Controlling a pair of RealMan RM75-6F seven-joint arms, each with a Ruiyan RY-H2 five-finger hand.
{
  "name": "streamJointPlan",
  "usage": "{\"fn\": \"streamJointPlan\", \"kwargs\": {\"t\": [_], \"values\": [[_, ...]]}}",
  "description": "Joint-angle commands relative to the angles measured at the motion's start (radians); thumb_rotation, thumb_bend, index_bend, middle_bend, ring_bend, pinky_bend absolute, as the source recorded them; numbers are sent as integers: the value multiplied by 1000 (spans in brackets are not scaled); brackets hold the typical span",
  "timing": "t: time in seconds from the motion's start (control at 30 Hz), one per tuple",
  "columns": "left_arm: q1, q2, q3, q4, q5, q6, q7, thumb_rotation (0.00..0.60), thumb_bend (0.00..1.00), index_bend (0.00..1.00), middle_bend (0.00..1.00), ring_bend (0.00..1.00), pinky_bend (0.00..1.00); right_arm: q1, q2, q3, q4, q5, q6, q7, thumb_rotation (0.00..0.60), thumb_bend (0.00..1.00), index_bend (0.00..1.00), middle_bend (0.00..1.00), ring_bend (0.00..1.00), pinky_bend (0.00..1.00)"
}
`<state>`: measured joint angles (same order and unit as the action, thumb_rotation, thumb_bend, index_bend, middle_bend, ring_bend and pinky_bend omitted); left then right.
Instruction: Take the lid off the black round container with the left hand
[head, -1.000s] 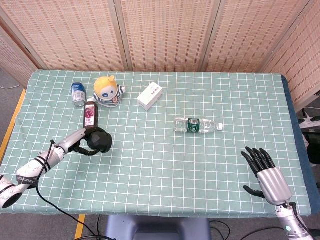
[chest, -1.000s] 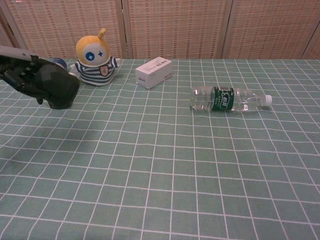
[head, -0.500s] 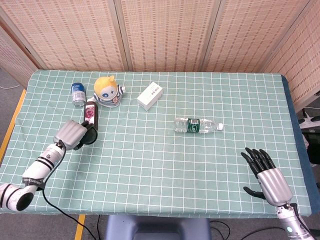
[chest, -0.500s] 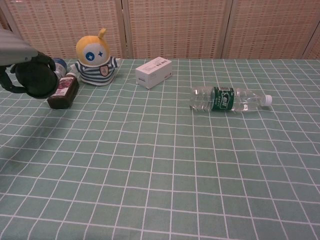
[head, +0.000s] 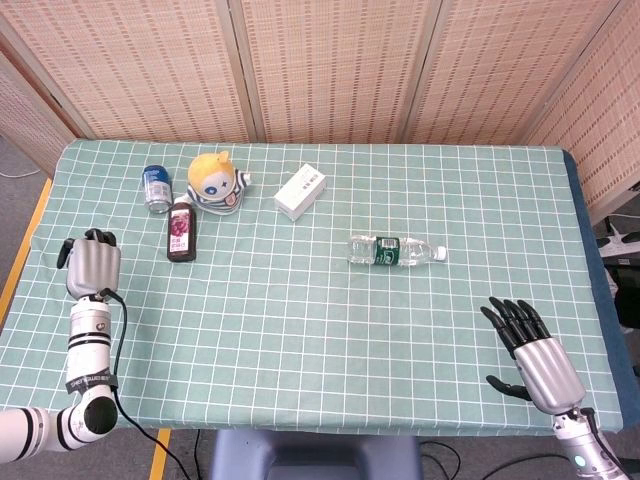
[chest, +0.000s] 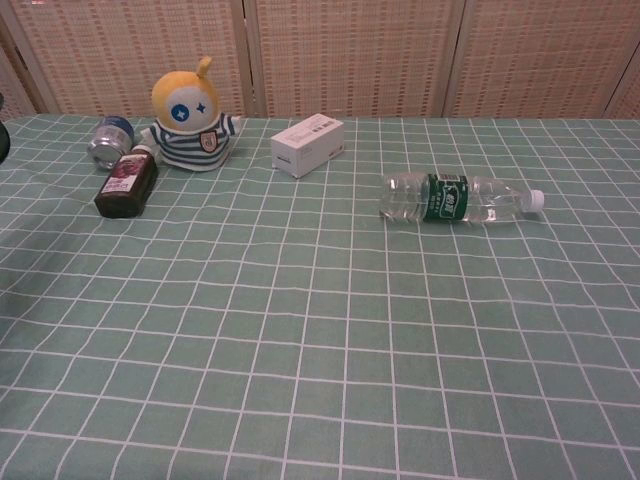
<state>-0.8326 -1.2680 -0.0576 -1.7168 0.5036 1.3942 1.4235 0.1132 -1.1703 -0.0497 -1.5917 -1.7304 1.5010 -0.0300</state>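
head view: the left hand (head: 92, 267) hangs over the left edge of the green checked tablecloth (head: 320, 330), its silver back turned to the camera and its dark fingers (head: 96, 238) curled over the top; what lies inside that curl is hidden, so i cannot tell whether it grips anything. the black round container cannot be made out here, and its place cannot be told. the right hand (head: 531, 345) sits at the near right corner, fingers spread and holding nothing. at the far left of the table a blue can (head: 156, 188) lies on its side just beside a yellow-headed plush toy (head: 216, 182), with a dark bottle (head: 181, 231) lying close in front of both. a white box (head: 301, 192) lies to the right of the toy, and a clear water bottle (head: 396, 250) lies on its side near the middle. chest view: neither hand shows plainly; only a dark sliver (chest: 2, 140) touches the left edge, too little to identify. can, toy, dark bottle, box and water bottle lie in the same arrangement.
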Motion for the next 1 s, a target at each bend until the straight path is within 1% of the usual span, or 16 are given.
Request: {"fn": "streamJointPlan", "kwargs": {"t": [0.03,0.17,0.2,0.27,0.3,0.37,0.43,0.5,0.53,0.6,0.63,0.67,0.73,0.8,0.97,1.0], "values": [[17,70,-42,-41,63,-306,-322,600,348,811,831,594,644,0,0,1,0,1,-1,-1,600,0,0,0,0,0],[46,113,-66,-29,181,-447,-554,600,347,811,831,594,634,1,-2,1,1,3,-4,-1,600,0,0,0,0,0],[57,127,-80,-29,217,-502,-647,600,347,811,831,594,632,1,-3,0,1,4,-6,2,600,0,0,0,0,0],[79,140,-107,-21,281,-571,-798,600,347,806,824,595,630,3,-2,-2,0,3,-12,11,600,0,0,0,0,0],[95,145,-123,-10,337,-607,-894,600,348,804,821,594,631,4,-1,-4,-1,3,-15,16,600,0,0,0,0,0],[125,142,-149,15,436,-638,-1050,600,347,799,814,594,636,5,0,-5,-2,3,-17,16,600,0,0,0,0,0],[146,139,-165,29,507,-670,-1187,600,347,795,809,593,631,4,0,-4,-2,2,-13,16,600,0,0,0,0,0],[161,138,-173,45,573,-732,-1339,600,347,794,807,592,617,2,-2,-2,-1,2,-8,11,600,0,0,0,0,0],[161,135,-169,62,610,-757,-1383,600,346,795,808,592,605,1,-3,-2,0,1,-7,8,600,0,0,0,0,0],[150,132,-141,102,676,-824,-1432,600,345,797,810,591,595,2,-5,-3,1,0,-9,6,600,0,0,0,0,0],[137,131,-126,118,695,-873,-1460,600,346,797,809,591,592,2,-6,-5,0,0,-12,6,600,0,0,0,0,0],[130,127,-119,129,707,-896,-1477,600,347,797,807,591,591,3,-6,-6,0,0,-14,6,600,0,0,0,0,0],[117,114,-103,154,742,-916,-1489,600,348,796,805,591,587,3,-5,-7,0,1,-17,5,600,0,0,0,0,0],[109,101,-89,170,767,-915,-1483,600,347,795,804,590,554,2,-4,-6,-1,2,-15,6,600,0,0,0,0,0],[97,65,-49,200,795,-877,-1414,600,347,781,790,547,282,2,-2,-5,-1,3,-15,11,600,0,0,0,0,0],[96,58,-45,205,796,-866,-1398,600,347,778,787,535,260,3,-2,-6,-1,3,-16,12,600,0,0,0,0,0]]}}
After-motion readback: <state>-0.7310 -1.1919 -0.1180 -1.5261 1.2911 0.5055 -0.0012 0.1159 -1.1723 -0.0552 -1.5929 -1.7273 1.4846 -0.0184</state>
